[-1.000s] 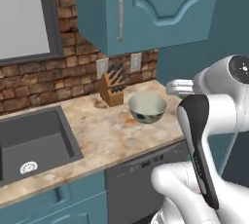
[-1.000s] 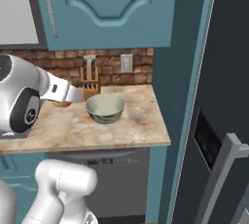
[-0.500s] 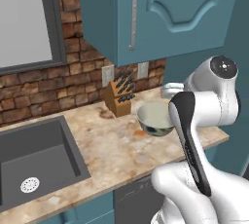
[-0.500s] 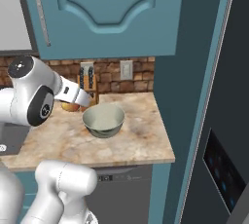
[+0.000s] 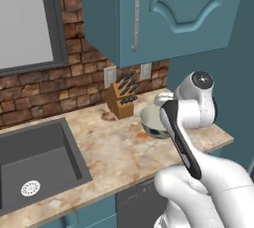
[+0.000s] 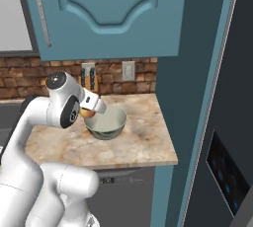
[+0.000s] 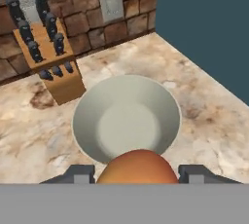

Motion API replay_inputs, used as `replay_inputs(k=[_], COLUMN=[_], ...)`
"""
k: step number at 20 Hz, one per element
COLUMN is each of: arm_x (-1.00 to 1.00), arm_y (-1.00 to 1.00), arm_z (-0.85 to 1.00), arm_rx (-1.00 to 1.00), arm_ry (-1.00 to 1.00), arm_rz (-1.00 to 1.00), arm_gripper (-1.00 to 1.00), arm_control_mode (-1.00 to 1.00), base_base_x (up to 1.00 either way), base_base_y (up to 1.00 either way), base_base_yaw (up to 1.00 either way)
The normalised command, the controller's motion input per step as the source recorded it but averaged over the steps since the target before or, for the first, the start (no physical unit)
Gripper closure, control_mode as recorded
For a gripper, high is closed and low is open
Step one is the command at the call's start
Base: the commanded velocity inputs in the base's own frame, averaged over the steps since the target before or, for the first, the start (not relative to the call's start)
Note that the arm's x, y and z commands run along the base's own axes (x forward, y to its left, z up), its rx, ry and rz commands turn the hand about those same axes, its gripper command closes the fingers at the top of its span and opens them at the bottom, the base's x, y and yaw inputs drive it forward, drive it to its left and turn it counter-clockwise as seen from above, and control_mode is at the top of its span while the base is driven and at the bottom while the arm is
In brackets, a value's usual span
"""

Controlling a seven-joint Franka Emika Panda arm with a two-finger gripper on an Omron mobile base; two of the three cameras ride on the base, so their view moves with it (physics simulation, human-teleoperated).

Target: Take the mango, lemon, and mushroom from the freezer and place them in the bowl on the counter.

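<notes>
Above the bowl [image 7: 126, 121] on the counter [image 7: 204, 116], the gripper [image 7: 137, 173] grasps the mango [image 7: 137, 168]; no readable writing.

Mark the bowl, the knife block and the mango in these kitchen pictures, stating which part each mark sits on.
bowl [image 7: 127, 125]: hand view, bare inner bottom.
knife block [image 7: 61, 82]: hand view, wooden front face.
mango [image 7: 137, 168]: hand view, top of the orange fruit between the gripper fingers.
</notes>
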Motion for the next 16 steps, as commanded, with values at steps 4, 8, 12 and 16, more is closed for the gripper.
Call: replay_inputs(k=[4,8,12,16], arm_x=[0.86,0.57,0.37,0.48], arm_y=[0.00,0.00,0.00,0.00], arm_z=[-0.60,-0.58,-0.60,-0.48], arm_rx=[0.00,0.01,0.01,0.00], arm_ry=[0.07,0.11,0.10,0.02], arm_rz=[0.00,0.00,0.00,0.00], arm_gripper=[1.00,1.00,1.00,1.00], arm_control_mode=[-1.00,-1.00,-1.00,-1.00], base_base_x=[0.00,0.00,0.00,0.00], base_base_y=[0.00,0.00,0.00,0.00], base_base_yaw=[0.00,0.00,0.00,0.00])
